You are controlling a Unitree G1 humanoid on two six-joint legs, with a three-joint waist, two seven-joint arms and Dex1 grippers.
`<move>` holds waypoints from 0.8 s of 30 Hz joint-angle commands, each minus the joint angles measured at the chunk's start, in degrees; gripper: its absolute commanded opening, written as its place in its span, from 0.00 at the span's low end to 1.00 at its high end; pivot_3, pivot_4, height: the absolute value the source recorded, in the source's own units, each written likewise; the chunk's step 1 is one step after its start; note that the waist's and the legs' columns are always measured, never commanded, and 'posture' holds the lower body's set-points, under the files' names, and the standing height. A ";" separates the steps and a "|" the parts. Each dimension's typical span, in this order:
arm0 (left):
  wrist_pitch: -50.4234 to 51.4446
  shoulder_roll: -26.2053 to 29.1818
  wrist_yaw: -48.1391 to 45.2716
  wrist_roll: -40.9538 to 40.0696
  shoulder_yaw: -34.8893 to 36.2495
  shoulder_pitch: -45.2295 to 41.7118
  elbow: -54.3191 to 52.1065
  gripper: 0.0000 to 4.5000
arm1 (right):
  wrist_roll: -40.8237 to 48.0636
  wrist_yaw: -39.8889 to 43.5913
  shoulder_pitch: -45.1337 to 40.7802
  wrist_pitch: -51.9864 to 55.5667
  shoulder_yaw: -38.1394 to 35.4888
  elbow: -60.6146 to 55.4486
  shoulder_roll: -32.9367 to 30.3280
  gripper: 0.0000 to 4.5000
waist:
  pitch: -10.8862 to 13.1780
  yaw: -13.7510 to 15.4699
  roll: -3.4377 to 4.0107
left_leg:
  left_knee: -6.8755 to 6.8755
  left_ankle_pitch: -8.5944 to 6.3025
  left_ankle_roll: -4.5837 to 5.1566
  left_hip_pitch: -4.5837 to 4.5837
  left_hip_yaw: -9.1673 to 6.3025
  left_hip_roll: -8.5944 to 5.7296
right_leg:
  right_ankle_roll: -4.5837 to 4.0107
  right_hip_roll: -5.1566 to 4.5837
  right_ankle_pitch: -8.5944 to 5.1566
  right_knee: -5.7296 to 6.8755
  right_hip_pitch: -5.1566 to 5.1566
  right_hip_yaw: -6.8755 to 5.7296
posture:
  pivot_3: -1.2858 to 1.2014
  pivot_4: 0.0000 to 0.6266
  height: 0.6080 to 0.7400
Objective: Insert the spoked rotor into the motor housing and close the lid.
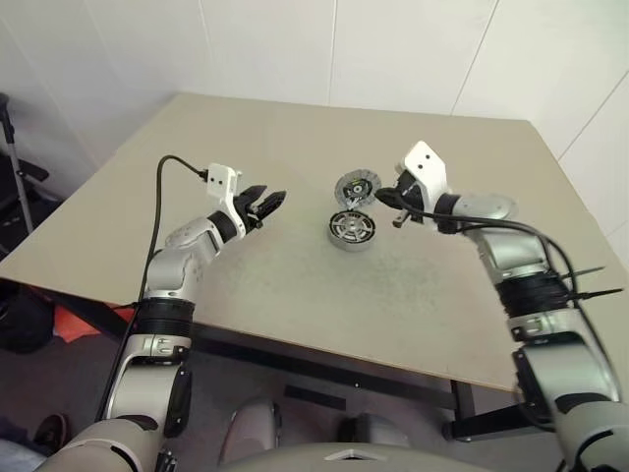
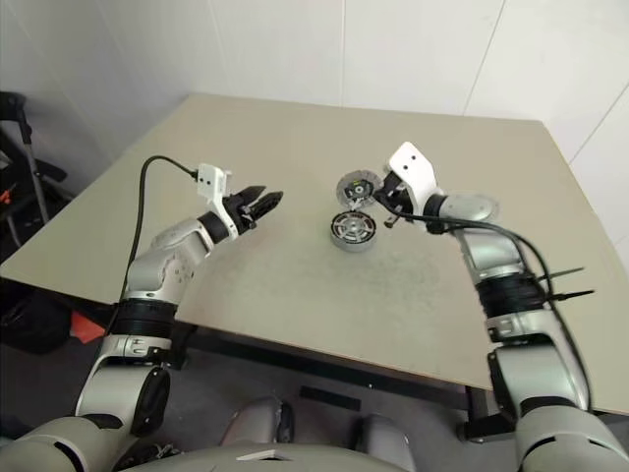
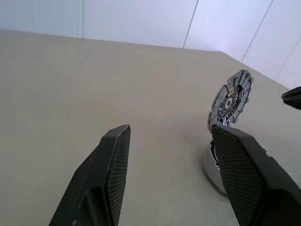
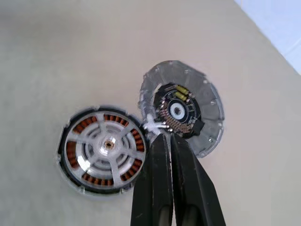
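The motor housing (image 1: 351,228) lies flat near the table's middle. The spoked rotor (image 4: 107,145) sits inside it, silvery spokes up, with copper windings showing between them. The lid (image 1: 357,187) stands tilted on its edge at the housing's far side, its yellow marks facing my right gripper. A white bit joins it to the housing's rim. My right gripper (image 4: 164,137) is shut, its tips just off the lid's lower edge, nothing visibly between the fingers. My left gripper (image 1: 267,202) hovers open to the left of the housing, a hand's width away and holding nothing.
The beige table (image 1: 295,295) has its front edge close to me and its left edge running diagonally. A dark stand (image 1: 15,167) is on the floor to the left. Something orange (image 1: 84,320) lies below the table's left corner.
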 commanded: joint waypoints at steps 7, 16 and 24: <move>1.90 -0.64 -2.58 -1.55 -1.55 -0.36 -2.60 0.65 | -8.25 11.81 -5.87 -15.93 7.36 9.33 -1.99 0.35 | 0.00 -0.05 0.00 | 0.45 -0.13 0.24 -0.14 0.00 0.05 | 0.03 -0.01 0.03 0.12 -0.01 0.00 | 0.52 0.00 1.00; 4.83 0.20 -6.33 -2.53 -2.83 -1.30 -3.31 0.65 | -14.54 10.40 -9.37 -23.77 10.32 21.64 3.35 0.49 | 0.01 -0.07 0.00 | 0.52 -0.13 0.28 -0.24 0.00 0.05 | 0.02 -0.03 0.04 0.20 -0.11 -0.01 | 0.52 0.00 1.00; 5.57 0.35 -7.27 -2.96 -3.08 -1.50 -3.40 0.65 | -17.16 11.51 -10.87 -28.83 11.17 26.88 4.39 0.49 | 0.01 -0.07 0.00 | 0.55 -0.16 0.32 -0.29 0.00 0.05 | 0.02 -0.03 0.04 0.20 -0.13 -0.01 | 0.52 0.00 1.00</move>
